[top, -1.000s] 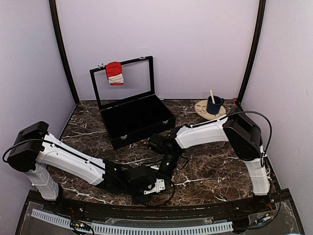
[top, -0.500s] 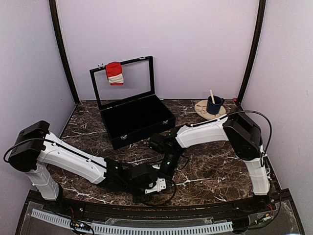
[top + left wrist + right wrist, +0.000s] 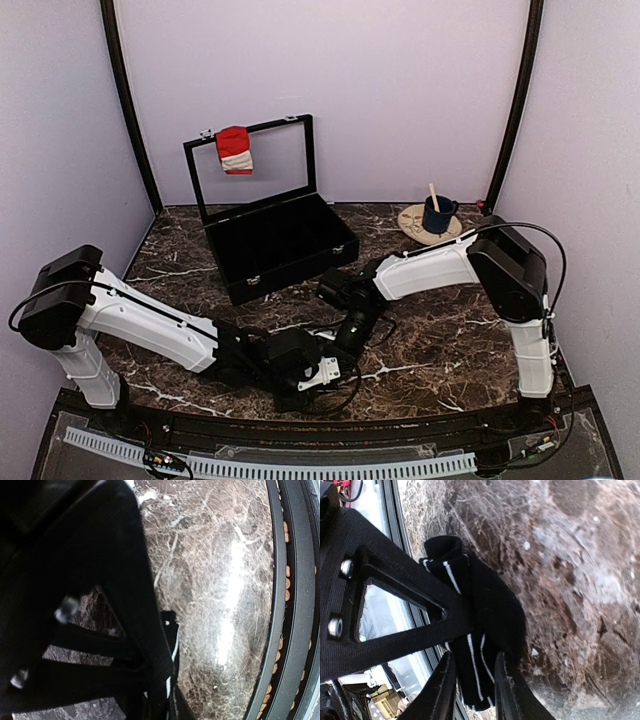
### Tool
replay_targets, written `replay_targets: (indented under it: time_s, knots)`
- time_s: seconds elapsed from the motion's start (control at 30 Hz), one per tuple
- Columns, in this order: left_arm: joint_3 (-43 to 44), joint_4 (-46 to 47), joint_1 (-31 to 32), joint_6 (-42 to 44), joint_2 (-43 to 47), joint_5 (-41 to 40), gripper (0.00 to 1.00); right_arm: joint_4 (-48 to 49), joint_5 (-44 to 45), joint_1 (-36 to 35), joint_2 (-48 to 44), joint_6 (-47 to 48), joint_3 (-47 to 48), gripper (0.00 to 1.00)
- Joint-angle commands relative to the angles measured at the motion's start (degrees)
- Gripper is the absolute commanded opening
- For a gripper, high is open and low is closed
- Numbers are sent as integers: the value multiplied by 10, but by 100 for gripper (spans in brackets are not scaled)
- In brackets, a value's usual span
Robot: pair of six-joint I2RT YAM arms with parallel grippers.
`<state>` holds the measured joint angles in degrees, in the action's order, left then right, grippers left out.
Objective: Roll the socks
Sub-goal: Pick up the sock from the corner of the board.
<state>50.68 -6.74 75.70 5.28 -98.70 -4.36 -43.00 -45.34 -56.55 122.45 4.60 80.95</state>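
Note:
A black sock with thin white stripes [image 3: 487, 600] lies bunched on the marble near the table's front edge. My right gripper [image 3: 476, 667] straddles it, jaws a little apart, one finger on each side of the fabric. My left gripper [image 3: 167, 690] presses in from the other side, and the same striped sock [image 3: 172, 635] is pinched at its fingertip. From above, both grippers meet low at the front centre, the left [image 3: 315, 380] under the right [image 3: 348, 345], and they hide the sock. A red sock with a white band [image 3: 235, 150] hangs on the open lid of the black case [image 3: 275, 245].
The black case stands open at the back left. A blue cup [image 3: 437, 214] with a stick in it sits on a round plate [image 3: 412, 228] at the back right. The black front rail [image 3: 290, 605] runs close beside the grippers.
My right gripper's jaws have parted from shut to slightly open. The left gripper has closed a little further. The right forearm has shifted a little to the right.

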Motion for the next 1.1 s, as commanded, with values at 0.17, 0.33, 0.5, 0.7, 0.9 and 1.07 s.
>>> replay_targets:
  time_s: [0.17,0.33,0.5,0.7,0.9,1.07]
  knots:
    - [-26,-54,-1,-39,-30,32,0,46,46,18,-37,-26,-44,29]
    - [-26,-60,-1,-53,-29,24,0,57,58,24,-53,-34,-57,32]
    - [-26,-69,-3,-71,-27,2,0,69,65,32,-70,-42,-73,32]
    - [-23,-78,-15,-95,-15,-23,0,87,71,40,-90,-52,-94,33]
    - [-10,-98,-39,-102,-6,-29,0,99,78,43,-103,-59,-105,34]
    - [0,-110,-56,-109,5,-38,0,109,82,44,-114,-65,-118,34]
